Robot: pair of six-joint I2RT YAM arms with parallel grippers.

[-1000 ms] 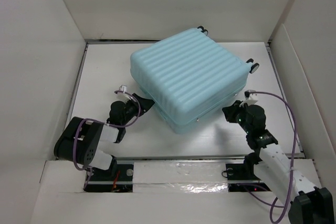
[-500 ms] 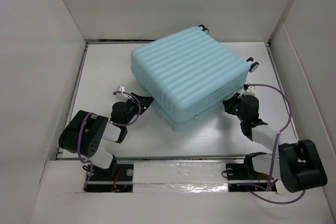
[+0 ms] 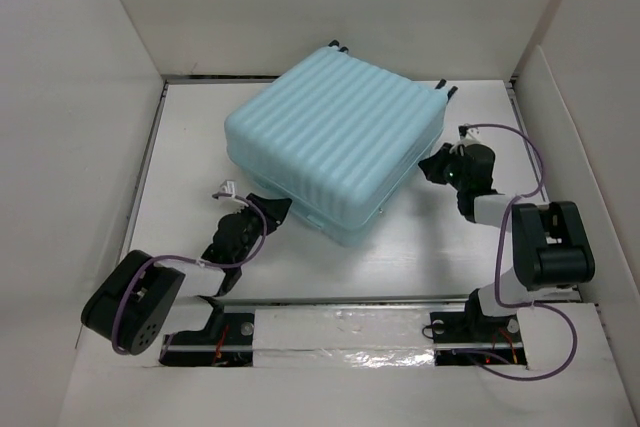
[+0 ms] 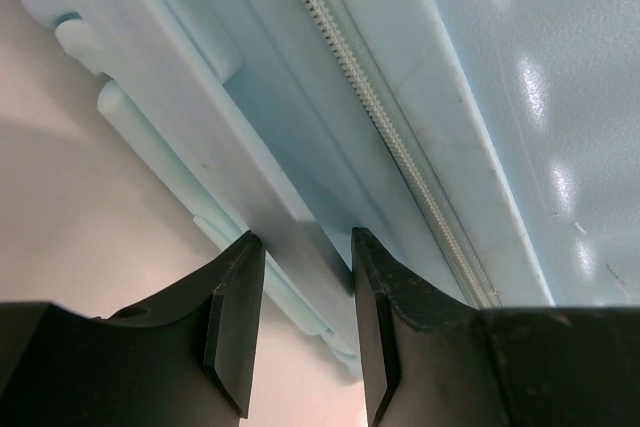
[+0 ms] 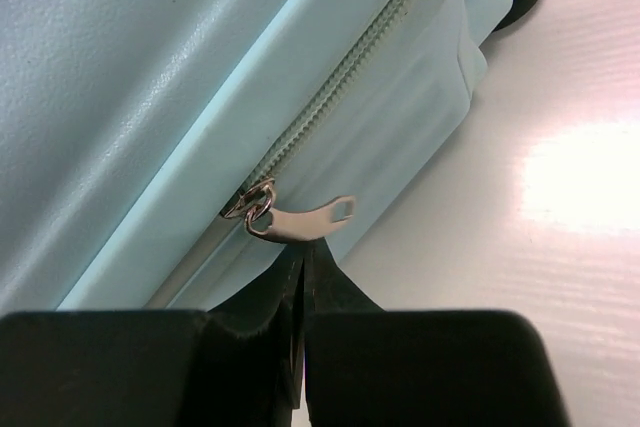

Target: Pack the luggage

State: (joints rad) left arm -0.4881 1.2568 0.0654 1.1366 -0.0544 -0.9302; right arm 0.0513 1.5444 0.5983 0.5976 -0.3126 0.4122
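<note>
Luggage (image 3: 330, 147) lying on worktop (image 3: 430, 247); left end effector (image 4: 305, 247) pinching its side ridge; right end effector (image 5: 303, 267) (pressed together) sitting just beneath zipper pull (image 5: 300, 219).

Standing here, I can read no text, label, brand mark or number anywhere. The luggage (image 3: 330, 142) shows only plain ribbed shell and zipper, with no lettering that I can make out.

The pale aqua suitcase (image 3: 330, 147) before me lies flat and closed on the bench (image 3: 190, 157), ribbed shell up, turned at an angle, wheels (image 3: 340, 48) at its far side. A silver zip pull (image 5: 300, 219) hangs from its side seam.
</note>
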